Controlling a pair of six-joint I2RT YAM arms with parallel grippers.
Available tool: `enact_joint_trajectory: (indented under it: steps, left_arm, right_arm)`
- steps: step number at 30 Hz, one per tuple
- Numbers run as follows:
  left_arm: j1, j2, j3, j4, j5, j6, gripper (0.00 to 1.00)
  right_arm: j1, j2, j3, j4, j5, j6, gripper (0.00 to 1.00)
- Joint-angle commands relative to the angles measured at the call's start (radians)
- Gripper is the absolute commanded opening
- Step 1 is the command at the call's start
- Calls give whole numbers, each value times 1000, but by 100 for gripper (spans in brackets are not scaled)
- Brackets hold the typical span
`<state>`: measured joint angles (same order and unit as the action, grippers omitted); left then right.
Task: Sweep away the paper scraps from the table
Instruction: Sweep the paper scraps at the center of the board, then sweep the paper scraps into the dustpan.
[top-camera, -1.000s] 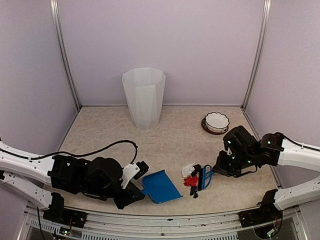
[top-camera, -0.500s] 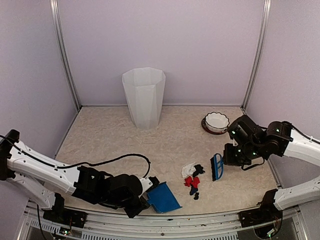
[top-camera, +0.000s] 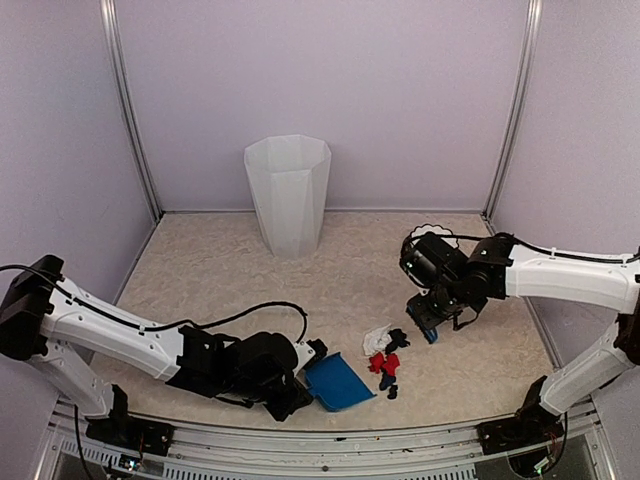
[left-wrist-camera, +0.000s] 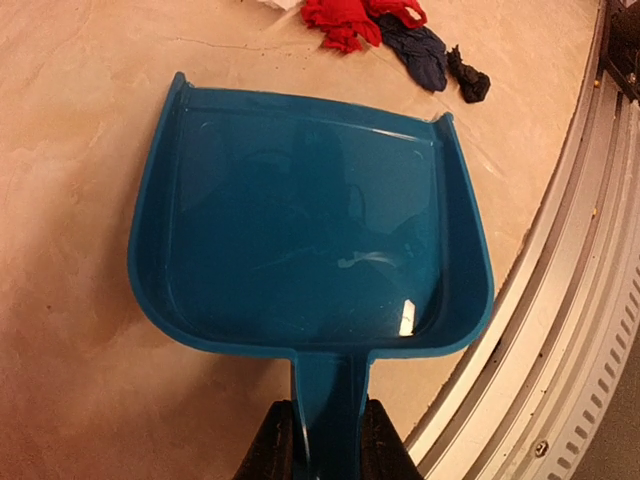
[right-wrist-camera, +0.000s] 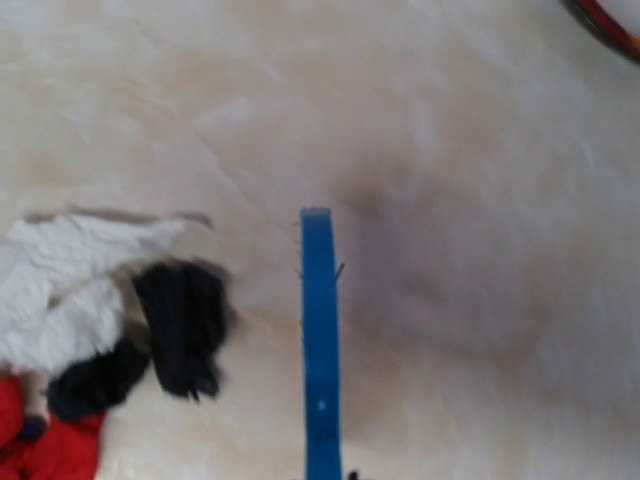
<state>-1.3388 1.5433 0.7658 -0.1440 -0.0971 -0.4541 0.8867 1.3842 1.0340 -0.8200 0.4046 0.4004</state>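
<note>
The blue plastic dustpan (top-camera: 340, 382), its handle clamped in the left jaws, has been slid just beside the crumpled red, black and white paper scraps (top-camera: 385, 356) on the speckled beige table (top-camera: 220, 270). The blue brush (top-camera: 428, 326), pinched in the right jaws, has been returned beyond them, so sweeping can begin.

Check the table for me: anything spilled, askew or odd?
Only the scraps: a small loose heap lies on the table between the dustpan and the brush. The dustpan is empty. The bin stands upright. Nothing looks damaged.
</note>
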Motion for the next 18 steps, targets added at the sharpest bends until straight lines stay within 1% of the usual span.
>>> enact_joint_trajectory:
  steps: [1, 5, 9, 18]
  left_arm:
    - [38, 47, 36, 52, 34, 27, 0]
    - [62, 96, 68, 47, 37, 41, 0]
    - [88, 134, 81, 54, 50, 55, 0]
    - [112, 170, 84, 95, 80, 75, 0]
  right_arm:
    - [-1, 71, 35, 103, -34, -133, 0]
    - [34, 126, 55, 126, -92, -133, 0]
    - [101, 162, 78, 120, -117, -117, 0]
    - [234, 169, 147, 105, -221, -71, 0]
